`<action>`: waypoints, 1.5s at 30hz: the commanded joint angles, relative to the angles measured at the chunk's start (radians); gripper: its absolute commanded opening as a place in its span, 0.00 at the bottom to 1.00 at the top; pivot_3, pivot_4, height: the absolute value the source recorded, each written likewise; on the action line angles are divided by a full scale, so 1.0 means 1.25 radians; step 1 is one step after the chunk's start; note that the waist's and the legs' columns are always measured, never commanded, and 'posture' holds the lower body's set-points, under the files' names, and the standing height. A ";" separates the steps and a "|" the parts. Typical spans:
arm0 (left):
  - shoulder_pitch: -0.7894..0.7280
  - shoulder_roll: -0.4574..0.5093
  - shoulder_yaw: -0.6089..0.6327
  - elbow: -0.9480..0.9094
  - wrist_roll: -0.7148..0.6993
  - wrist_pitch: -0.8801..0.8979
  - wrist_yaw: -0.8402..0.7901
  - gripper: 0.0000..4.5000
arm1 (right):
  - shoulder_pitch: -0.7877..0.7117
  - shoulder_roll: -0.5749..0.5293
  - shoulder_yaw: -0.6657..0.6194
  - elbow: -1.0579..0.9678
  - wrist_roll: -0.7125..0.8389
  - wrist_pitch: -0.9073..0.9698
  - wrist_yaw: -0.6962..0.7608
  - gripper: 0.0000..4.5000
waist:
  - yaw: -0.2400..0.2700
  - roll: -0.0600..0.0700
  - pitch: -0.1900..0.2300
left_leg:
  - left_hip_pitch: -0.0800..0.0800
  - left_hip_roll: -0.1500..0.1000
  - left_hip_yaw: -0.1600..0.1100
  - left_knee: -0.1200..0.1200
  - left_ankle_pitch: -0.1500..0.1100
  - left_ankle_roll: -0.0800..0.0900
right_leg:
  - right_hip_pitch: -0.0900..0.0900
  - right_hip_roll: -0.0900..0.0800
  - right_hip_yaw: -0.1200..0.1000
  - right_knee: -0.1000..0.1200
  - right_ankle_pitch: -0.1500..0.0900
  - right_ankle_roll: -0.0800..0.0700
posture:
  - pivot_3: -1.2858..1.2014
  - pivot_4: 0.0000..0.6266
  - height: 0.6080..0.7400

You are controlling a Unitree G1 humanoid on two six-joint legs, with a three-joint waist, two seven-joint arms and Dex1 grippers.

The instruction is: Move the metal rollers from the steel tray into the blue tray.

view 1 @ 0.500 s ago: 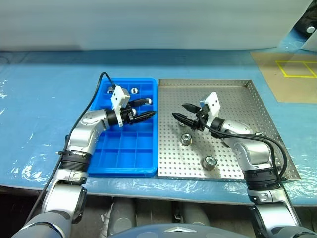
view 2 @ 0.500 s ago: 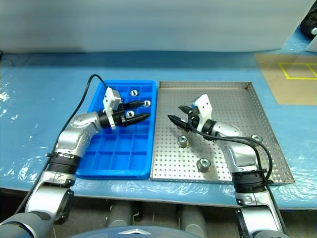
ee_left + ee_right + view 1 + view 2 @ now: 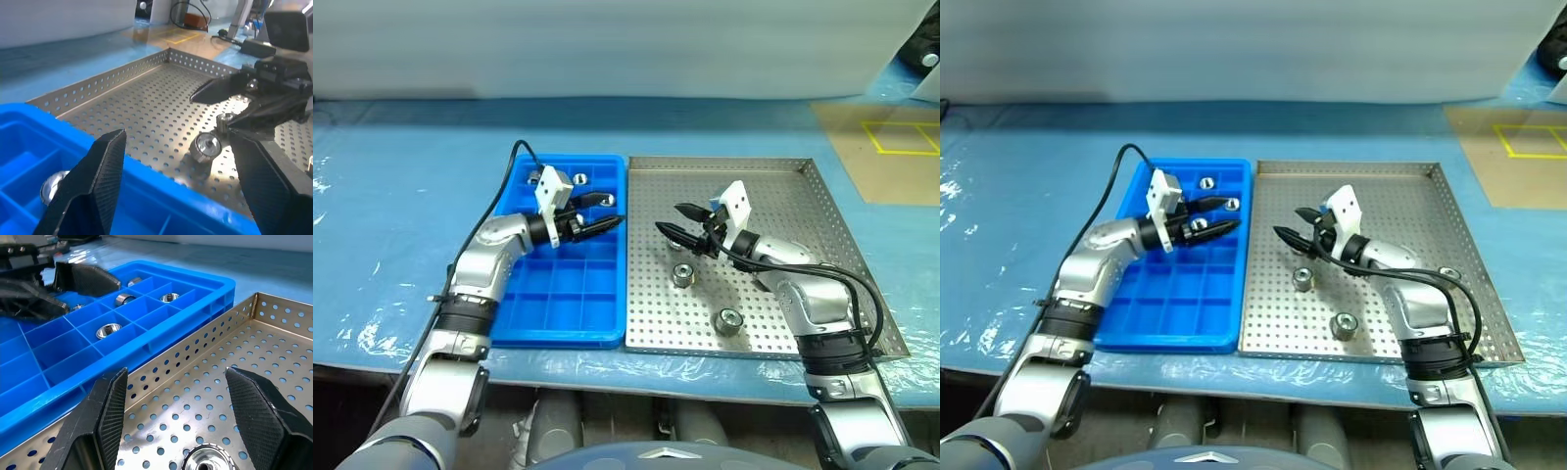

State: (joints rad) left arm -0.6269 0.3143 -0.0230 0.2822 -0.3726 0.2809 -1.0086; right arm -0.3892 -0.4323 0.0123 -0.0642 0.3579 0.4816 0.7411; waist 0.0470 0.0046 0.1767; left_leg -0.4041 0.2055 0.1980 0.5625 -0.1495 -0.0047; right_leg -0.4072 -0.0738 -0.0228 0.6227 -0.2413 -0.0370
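The left tool (image 3: 603,213) hovers over the blue tray (image 3: 558,323), pointing toward the steel tray (image 3: 822,211), its two black fingers spread apart with nothing between them. Just beneath and behind its fingertips, several metal rollers sit in separate compartments of the blue tray; one (image 3: 1205,183) lies in a compartment beyond the tool near the tray's far edge, and another (image 3: 109,330) shows in a compartment close to the tool's fingers in the right wrist view.

The right tool (image 3: 672,219) hangs above the perforated floor of the steel tray, pointing toward the blue tray, its fingers also spread wide and empty. The two tools face each other, fingertips apart, across the seam where the trays meet. A roller (image 3: 682,275) rests on the steel tray just below and in front of the right tool's fingertips. A second roller (image 3: 728,319) lies nearer the robot, beside the right forearm. Both trays sit side by side, touching, on the desk (image 3: 401,196) covered in a pale blue sheet.
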 commanded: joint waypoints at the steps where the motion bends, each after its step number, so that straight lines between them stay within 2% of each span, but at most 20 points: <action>1: -0.102 -0.028 -0.015 0.060 0.001 -0.029 -0.029 0.78 | -0.014 -0.041 -0.049 -0.049 0.025 0.007 0.009 0.73 | 0.001 0.000 0.000 | 0.000 0.000 0.000 0.000 0.000 0.000 | 0.000 0.000 0.000 0.000 0.000 0.000 | 0.44 0.24 1.00; 8: -0.307 -0.097 -0.096 0.330 0.088 -0.156 -0.160 0.78 | 0.032 -0.091 -0.110 -0.120 0.041 0.034 -0.022 0.73 | -0.010 0.000 0.000 | 0.001 -0.001 0.000 0.001 0.000 0.002 | 0.001 0.000 0.001 -0.001 0.000 0.000 | 0.39 0.24 1.00; 12: -0.401 -0.116 -0.156 0.520 0.176 -0.273 -0.252 0.78 | 0.093 -0.108 -0.147 -0.202 0.059 0.061 -0.050 0.73 | -0.023 0.000 0.000 | 0.000 -0.001 0.000 0.000 0.001 0.004 | 0.000 0.001 0.001 -0.001 0.000 0.000 | 0.36 0.24 1.00; 15: -0.453 -0.121 -0.225 0.658 0.292 -0.372 -0.237 0.78 | 0.158 -0.110 -0.191 -0.275 0.073 0.083 -0.082 0.73 | -0.030 0.000 0.000 | 0.000 -0.002 0.000 0.000 0.000 0.005 | 0.001 0.000 0.001 -0.002 0.000 0.001 | 0.34 0.24 1.00; 18: -0.471 -0.130 -0.278 0.734 0.388 -0.473 -0.193 0.78 | 0.210 -0.096 -0.223 -0.319 0.083 0.094 -0.118 0.73 | -0.037 0.000 0.000 | 0.000 -0.002 -0.001 0.001 0.000 0.005 | 0.001 0.000 0.001 -0.004 0.001 0.002 | 0.32 0.24 1.00; 28: -0.494 -0.215 -0.231 0.818 0.433 -0.474 -0.059 0.78 | 0.291 -0.077 -0.245 -0.389 0.088 0.103 -0.184 0.73 | -0.056 0.000 0.000 | 0.000 -0.001 -0.002 0.004 -0.002 0.004 | 0.004 -0.001 0.001 -0.004 0.002 0.003 | 0.29 0.24 1.00; 36: -0.472 -0.209 -0.271 0.833 0.526 -0.486 -0.006 0.78 | 0.305 -0.075 -0.246 -0.396 0.087 0.099 -0.208 0.73 | -0.073 0.000 0.000 | -0.001 -0.002 -0.002 0.004 -0.002 0.008 | 0.004 -0.001 0.001 -0.006 0.002 0.003 | 0.28 0.24 1.00; 41: -0.467 -0.213 -0.266 0.838 0.545 -0.474 0.010 0.78 | 0.305 -0.077 -0.245 -0.391 0.083 0.095 -0.219 0.73 | -0.074 0.000 0.000 | -0.001 -0.001 -0.002 0.004 -0.003 0.009 | 0.004 -0.001 0.001 -0.007 0.002 0.003 | 0.28 0.24 1.00; 45: -0.465 -0.213 -0.259 0.837 0.544 -0.483 0.008 0.57 | 0.304 -0.077 -0.248 -0.392 0.082 0.093 -0.226 0.73 | -0.075 0.000 0.000 | 0.000 -0.002 -0.002 0.004 -0.003 0.010 | 0.005 -0.001 0.001 -0.008 0.002 0.003 | 0.28 0.24 1.00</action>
State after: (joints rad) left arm -1.2084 0.0433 -0.3549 1.3290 0.2977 -0.3115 -1.0088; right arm -0.0093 -0.5243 -0.2645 -0.5153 0.4503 0.6153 0.4650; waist -0.0462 0.0044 0.1765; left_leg -0.4046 0.2035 0.1953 0.5678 -0.1533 0.0077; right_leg -0.4011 -0.0752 -0.0217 0.6129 -0.2388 -0.0326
